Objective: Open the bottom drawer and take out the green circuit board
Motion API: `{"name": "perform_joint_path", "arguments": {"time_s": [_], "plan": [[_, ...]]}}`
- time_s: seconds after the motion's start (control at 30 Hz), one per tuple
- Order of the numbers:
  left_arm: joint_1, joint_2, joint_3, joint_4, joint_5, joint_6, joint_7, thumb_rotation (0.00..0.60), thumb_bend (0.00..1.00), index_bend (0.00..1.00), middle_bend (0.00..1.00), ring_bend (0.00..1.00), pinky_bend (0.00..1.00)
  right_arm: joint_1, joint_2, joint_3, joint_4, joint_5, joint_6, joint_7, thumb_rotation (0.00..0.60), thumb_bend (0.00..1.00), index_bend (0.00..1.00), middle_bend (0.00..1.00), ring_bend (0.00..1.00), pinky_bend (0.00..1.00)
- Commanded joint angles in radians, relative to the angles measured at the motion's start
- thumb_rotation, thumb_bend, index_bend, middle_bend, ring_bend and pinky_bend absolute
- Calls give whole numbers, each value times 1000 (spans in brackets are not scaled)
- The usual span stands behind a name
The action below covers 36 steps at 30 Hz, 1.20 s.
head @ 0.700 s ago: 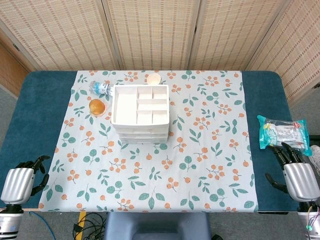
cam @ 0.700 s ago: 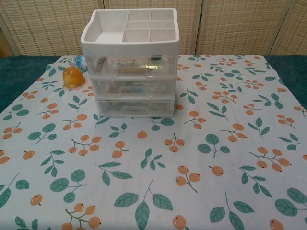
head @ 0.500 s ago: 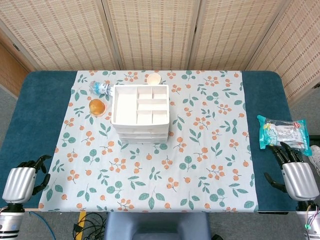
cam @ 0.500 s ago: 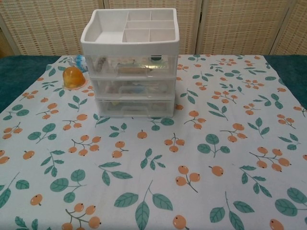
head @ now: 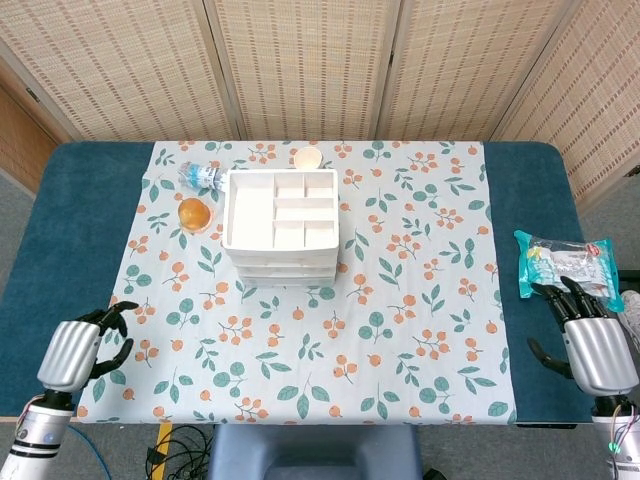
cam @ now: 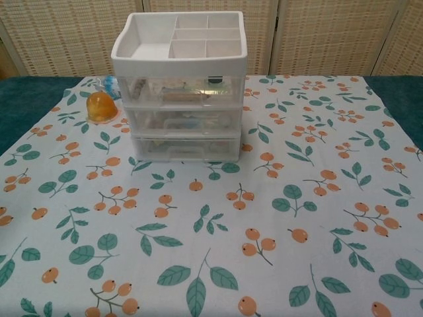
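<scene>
No writing, label, brand or number is legible on anything here.

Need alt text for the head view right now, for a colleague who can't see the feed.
A white three-drawer unit, all drawers shut, stands on a leaf-print cloth. Both hands are empty at the near table edge: left hand, right hand beside a snack packet.

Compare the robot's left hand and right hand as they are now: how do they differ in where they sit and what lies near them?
The left hand sits at the flowered cloth's near left edge; the right hand sits off the cloth, over the blue table cover. A plastic packet lies just beyond the right hand; nothing lies close to the left hand. Both are empty, fingers apart, far from the drawer unit.
</scene>
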Motion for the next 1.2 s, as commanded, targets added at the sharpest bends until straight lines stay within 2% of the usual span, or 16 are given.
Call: {"name": "perform_joint_path", "arguments": {"time_s": [0.03, 0.17, 0.23, 0.33, 0.5, 0.73, 0.93, 1.2], "plan": [[-80, -60, -12, 21, 21, -101, -138, 600, 364, 288, 656, 559, 800, 0, -1, 2, 2, 5, 0, 1, 600, 289, 138, 222, 129, 207], [-128, -111, -16, 26, 26, -158, -170, 600, 364, 295, 719, 663, 904, 1, -1, 5, 5, 15, -2, 3, 600, 289, 138, 222, 129, 207], [-155, -142, -24, 26, 16, -192, -195, 600, 365, 299, 755, 764, 966, 3, -1, 7, 6, 18, -4, 5, 600, 289, 138, 222, 129, 207], [-190, -184, -42, 26, -8, -236, -242, 600, 377, 300, 809, 833, 1000, 7, -2, 10, 8, 18, -7, 6, 600, 289, 138, 222, 129, 207], [-258, -250, -64, 29, -57, -333, -312, 600, 411, 276, 908, 939, 1000, 10, -1, 13, 12, 25, -12, 10, 600, 289, 138, 222, 129, 207], [-340, -341, -84, 74, -160, -480, -340, 600, 411, 155, 934, 982, 1000, 13, 3, 16, 14, 39, -19, 13, 600, 289, 138, 222, 129, 208], [-374, -410, -117, 108, -234, -526, -366, 600, 427, 75, 937, 998, 1000, 19, 2, 20, 18, 51, -29, 13, 600, 289, 138, 222, 129, 207], [-406, -499, -147, 159, -345, -571, -353, 600, 443, 47, 939, 1000, 1000, 24, -1, 23, 24, 63, -40, 13, 600, 289, 138, 222, 129, 207]]}}
